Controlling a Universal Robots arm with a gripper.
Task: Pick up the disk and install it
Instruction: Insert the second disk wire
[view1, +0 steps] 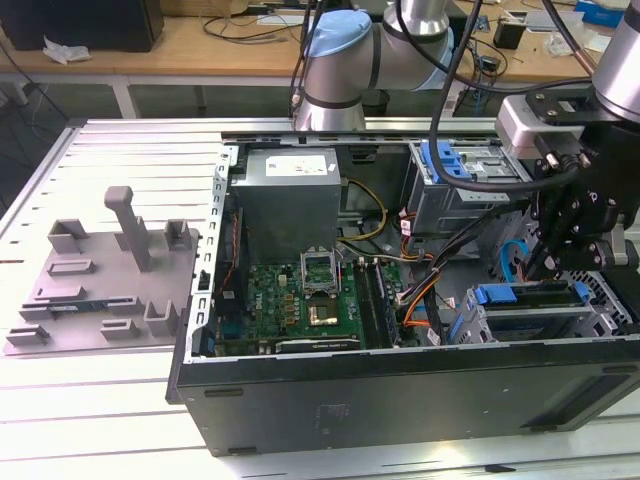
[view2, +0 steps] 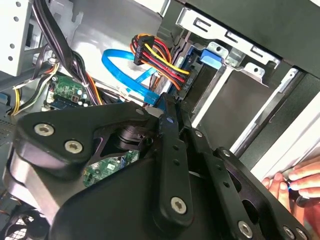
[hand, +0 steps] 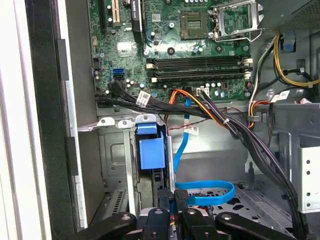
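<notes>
The tool (view1: 548, 262) hangs at the right of the exterior view, over the open computer case (view1: 400, 385), its black fingers (hand: 172, 200) drawn narrow and close together with nothing plainly between them. Just below it, in the case's lower right bay, the disk (view1: 535, 318) sits slotted in the drive cage (view1: 478, 325), its blue frame on top. In the first wrist view the disk's blue frame (hand: 151, 147) stands just beyond the fingers, near a looping blue cable (hand: 210, 192). The motherboard (view1: 300, 300) lies mid-frame. A grey fixture (view1: 110, 270) rests on the desk (view1: 100, 410) at left.
</notes>
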